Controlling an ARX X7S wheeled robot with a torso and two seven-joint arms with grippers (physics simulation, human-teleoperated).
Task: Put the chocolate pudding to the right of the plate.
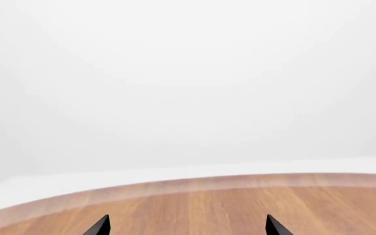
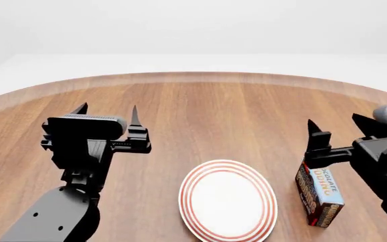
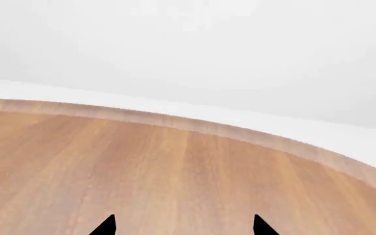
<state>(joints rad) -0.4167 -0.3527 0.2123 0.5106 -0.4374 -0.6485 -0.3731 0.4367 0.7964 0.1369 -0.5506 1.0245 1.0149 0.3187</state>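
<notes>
Resting on the table [image 2: 200, 108], the chocolate pudding [image 2: 319, 194] sits at 3 o'clock of the plate [image 2: 228, 206] — both grippers' jaws apart, holding nothing.

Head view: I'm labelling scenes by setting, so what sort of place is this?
Probably a bare simulated tabletop test scene, not a real room. A round wooden table stands against blank white surroundings, holding only a plate and a pudding box, with both robot arms over it.
</notes>
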